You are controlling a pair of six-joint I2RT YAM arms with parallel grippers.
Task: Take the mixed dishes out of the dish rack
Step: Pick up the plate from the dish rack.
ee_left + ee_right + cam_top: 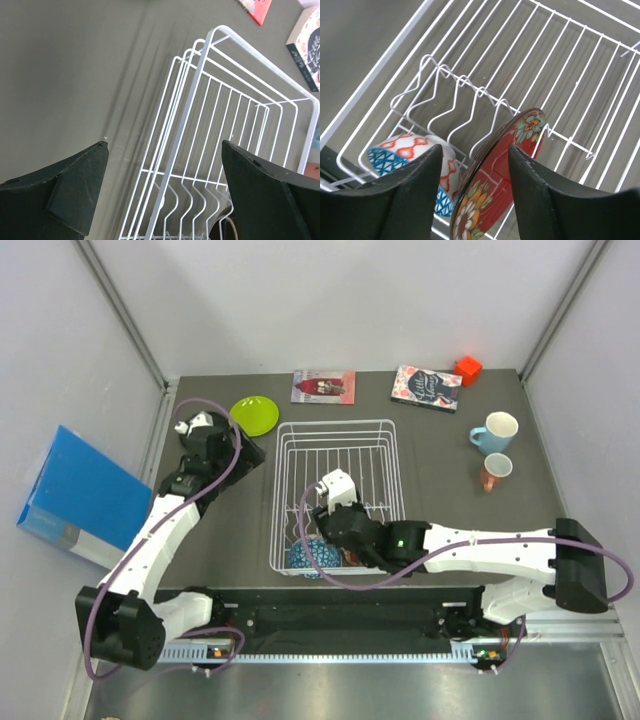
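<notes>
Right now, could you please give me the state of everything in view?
Dish rack: holds two dishes.
Red patterned plate: on edge in rack.
Blue-patterned bowl: tipped in rack.
Lime green plate: flat on table.
Light blue mug: upright on table.
Salmon-pink cup: upright on table.
Left gripper: jaws open, empty.
Right gripper: jaws open astride red plate.

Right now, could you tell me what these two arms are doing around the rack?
The right end effector is inside the dish rack, open, straddling the red patterned plate beside the blue-patterned bowl. The left end effector hangs open and empty by the rack's corner. The lime green plate, mug and cup sit outside on the table.
</notes>
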